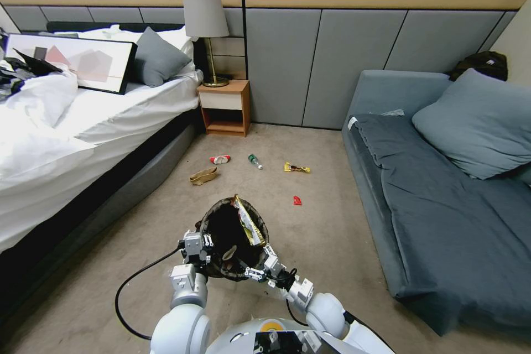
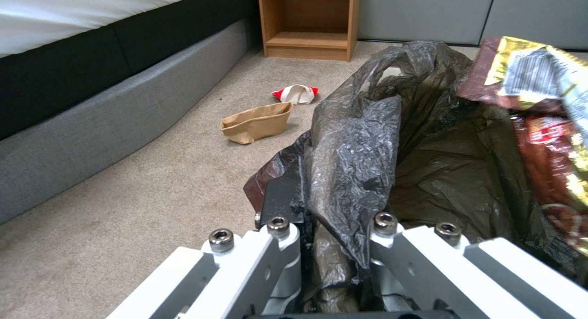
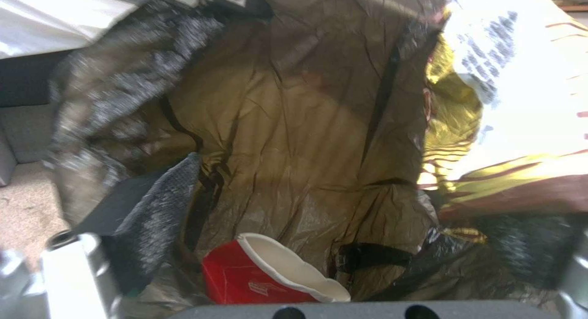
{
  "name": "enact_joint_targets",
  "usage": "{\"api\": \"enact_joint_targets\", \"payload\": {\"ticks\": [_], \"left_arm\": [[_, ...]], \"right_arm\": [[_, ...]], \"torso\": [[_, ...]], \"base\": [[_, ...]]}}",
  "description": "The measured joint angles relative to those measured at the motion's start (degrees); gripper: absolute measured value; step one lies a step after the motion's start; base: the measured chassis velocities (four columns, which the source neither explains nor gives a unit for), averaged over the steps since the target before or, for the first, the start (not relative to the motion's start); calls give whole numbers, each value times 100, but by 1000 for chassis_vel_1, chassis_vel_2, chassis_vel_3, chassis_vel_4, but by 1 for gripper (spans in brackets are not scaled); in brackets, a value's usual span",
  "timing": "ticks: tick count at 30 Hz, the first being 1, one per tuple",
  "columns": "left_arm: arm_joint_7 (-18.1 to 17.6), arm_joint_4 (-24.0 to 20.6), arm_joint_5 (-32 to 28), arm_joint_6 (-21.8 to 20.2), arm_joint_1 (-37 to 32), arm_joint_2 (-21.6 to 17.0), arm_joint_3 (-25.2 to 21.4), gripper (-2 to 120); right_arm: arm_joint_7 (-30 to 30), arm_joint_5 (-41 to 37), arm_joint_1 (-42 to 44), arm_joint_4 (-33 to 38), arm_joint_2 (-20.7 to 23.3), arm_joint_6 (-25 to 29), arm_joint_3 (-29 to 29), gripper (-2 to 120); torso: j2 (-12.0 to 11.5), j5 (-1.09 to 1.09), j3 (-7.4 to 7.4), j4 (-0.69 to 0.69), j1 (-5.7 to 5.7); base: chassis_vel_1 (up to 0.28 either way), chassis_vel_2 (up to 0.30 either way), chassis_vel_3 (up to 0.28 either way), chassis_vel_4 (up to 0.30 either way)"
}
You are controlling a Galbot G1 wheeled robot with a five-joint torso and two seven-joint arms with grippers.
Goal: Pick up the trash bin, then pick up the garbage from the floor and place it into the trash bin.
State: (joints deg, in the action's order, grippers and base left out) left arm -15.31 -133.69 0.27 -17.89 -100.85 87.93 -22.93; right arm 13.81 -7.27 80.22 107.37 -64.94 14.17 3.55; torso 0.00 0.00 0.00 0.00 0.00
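Jaws of left gripper clamping trash bin rim, right gripper's spread above it.

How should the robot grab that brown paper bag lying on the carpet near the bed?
The crumpled brown paper bag lies flat on its side on the beige carpet, its open mouth towards the wooden nightstand. Probably best to come straight down from above and pinch across its narrow middle, where the paper is already squashed. The grey bed base stands close, so a sideways approach from there looks cramped.
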Motion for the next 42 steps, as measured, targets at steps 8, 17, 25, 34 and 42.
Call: {"api": "enact_joint_targets", "payload": {"ticks": [8,17,25,34,42], "left_arm": [[5,-4,-27,-14,22,11,41,7],[3,-65,-180,-23,39,8,79,7],[14,-87,-236,0,43,9,111,7],[42,-141,-381,0,93,14,53,7],[38,-106,-442,-50,170,23,3,7]], "right_arm": [[4,160,88,190,191,-97,18,100],[9,144,151,302,399,-283,18,100],[94,201,229,297,532,-288,97,100],[215,313,299,329,888,-321,109,100],[260,361,344,466,976,-332,-3,100]], "torso": [[0,0,0,0,0],[0,0,0,0,0],[0,0,0,0,0],[0,1,0,1,0],[0,0,0,0,0]], "base": [[0,0,0,0],[0,0,0,0],[0,0,0,0],[0,0,0,0],[0,0,0,0]]}}
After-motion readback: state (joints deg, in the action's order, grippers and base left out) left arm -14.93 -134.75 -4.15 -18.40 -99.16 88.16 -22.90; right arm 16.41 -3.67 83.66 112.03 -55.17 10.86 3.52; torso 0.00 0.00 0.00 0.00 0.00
